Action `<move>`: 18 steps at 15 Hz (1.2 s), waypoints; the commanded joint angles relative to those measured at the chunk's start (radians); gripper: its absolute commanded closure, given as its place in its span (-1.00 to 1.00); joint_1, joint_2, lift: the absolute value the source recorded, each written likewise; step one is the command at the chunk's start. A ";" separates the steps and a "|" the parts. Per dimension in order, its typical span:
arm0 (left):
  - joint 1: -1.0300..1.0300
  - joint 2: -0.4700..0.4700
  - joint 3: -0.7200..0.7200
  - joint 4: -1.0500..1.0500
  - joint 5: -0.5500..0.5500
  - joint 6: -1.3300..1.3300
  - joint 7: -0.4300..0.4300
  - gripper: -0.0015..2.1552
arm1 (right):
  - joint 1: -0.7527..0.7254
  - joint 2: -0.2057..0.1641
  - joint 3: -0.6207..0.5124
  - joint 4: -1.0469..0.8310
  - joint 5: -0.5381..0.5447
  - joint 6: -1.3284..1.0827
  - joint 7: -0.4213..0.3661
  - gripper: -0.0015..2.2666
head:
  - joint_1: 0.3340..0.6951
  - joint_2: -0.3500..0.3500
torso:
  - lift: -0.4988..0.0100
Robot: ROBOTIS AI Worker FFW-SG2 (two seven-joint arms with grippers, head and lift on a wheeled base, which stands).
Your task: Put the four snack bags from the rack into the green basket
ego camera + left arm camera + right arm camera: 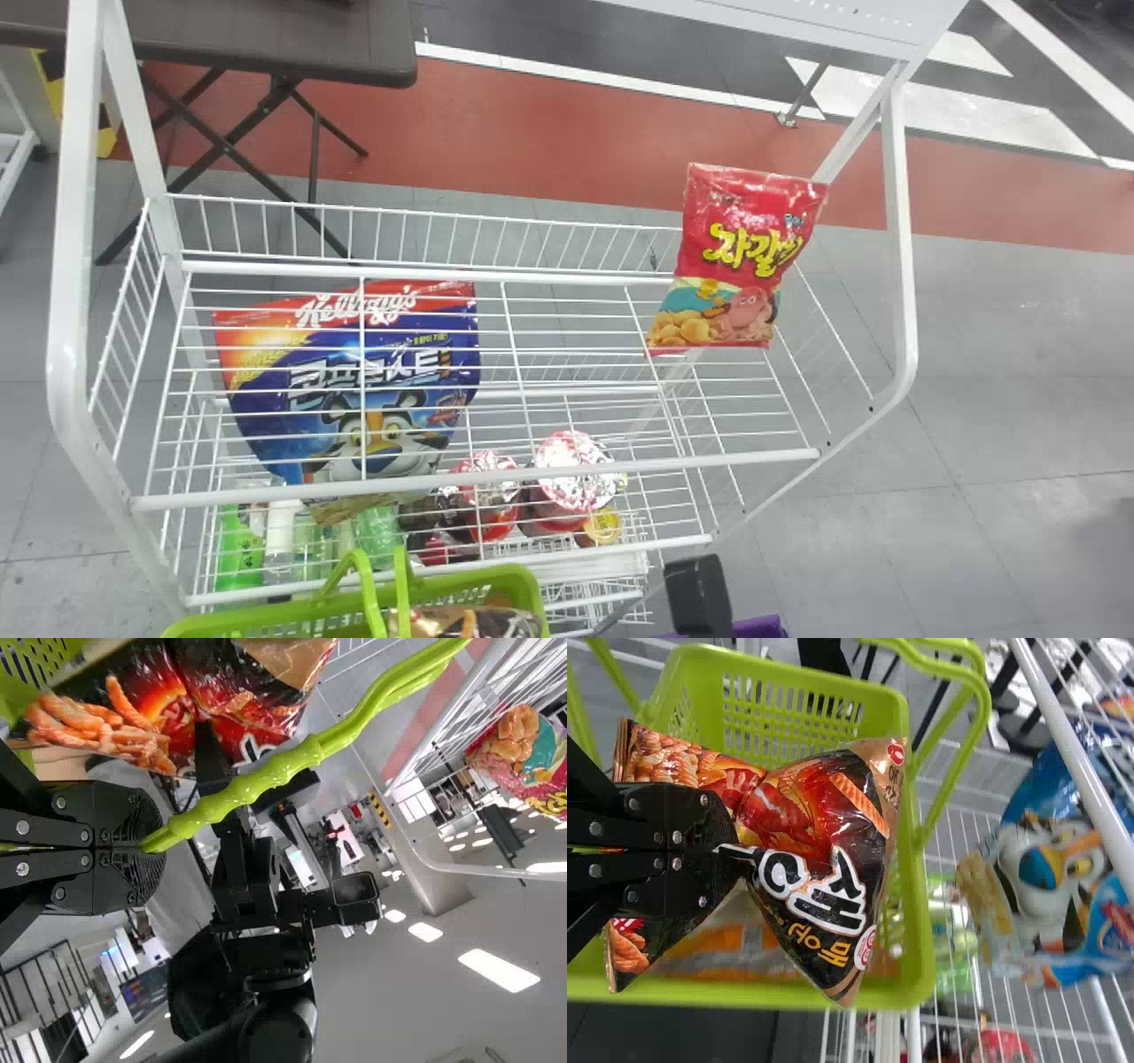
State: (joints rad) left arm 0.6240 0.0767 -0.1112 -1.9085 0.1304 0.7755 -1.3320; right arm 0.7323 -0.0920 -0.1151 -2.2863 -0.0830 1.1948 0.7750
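Over the green basket (920, 939), you have a black and red snack bag (842, 877) pinched around its middle by your right gripper (735, 850), the bag's two ends flaring out on either side. Beneath the snack bag, inside the green basket, lies an orange and pale packet (735, 952), partly hidden from you. Your left gripper (152, 850) is closed around the basket's handle (266, 780). In the head view, you see the green basket at the bottom edge, just in front of the white wire rack (478, 479).

On the left part of the rack, you have a big blue bag (363, 346) with a tiger on it, standing behind the front wires. At the rack's right end is a red bag (744, 257), its top slanting across the side frame. Lower down, you can see green bottles (237, 549) at the left and cups (571, 470) with shiny lids beside them.

Right of the basket, a black part of your right arm (698, 594) shows near a purple item (757, 627). Beyond the rack, to your left, stands a dark folding table (266, 40).
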 commanded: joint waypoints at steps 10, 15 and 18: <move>0.008 -0.002 -0.013 0.000 -0.005 -0.015 -0.003 0.98 | -0.007 0.001 0.032 0.062 -0.040 -0.082 0.026 -0.96 | 1.00 -1.00 | 0.94; 0.016 -0.002 -0.019 -0.001 -0.009 -0.015 -0.003 0.98 | -0.007 0.024 -0.121 0.048 -0.132 -0.321 0.052 -0.94 | 1.00 -1.00 | 0.94; 0.019 -0.003 -0.031 -0.006 -0.017 -0.015 -0.001 0.98 | -0.068 0.052 -0.159 0.050 -0.119 -0.594 -0.028 -0.94 | 1.00 -1.00 | 0.94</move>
State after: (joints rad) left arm 0.6411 0.0746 -0.1365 -1.9119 0.1176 0.7590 -1.3337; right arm 0.6957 -0.0551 -0.2626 -2.2373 -0.2181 0.7127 0.7747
